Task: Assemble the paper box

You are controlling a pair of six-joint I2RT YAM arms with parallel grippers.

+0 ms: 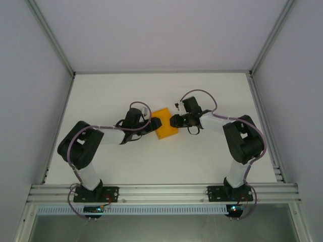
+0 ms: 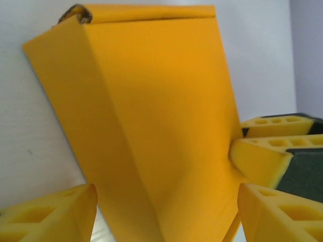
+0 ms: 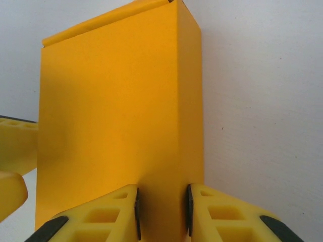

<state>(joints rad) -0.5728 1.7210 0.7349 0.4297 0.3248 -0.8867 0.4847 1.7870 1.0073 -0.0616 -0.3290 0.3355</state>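
Right gripper [image 3: 161, 214] pinches the box's [image 1: 165, 124] near end; left gripper [image 2: 166, 217] gapes either side of it, box running lengthwise away from both.

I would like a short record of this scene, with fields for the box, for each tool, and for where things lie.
object: paper box, orange-yellow, already folded into a box shape
place: middle of the white table, between the two arms
left tool: jaws wide apart with the box between them; whether they touch it cannot be told
right tool: closed on a narrow side of the box
far end of box: a flap folded over, its edge showing
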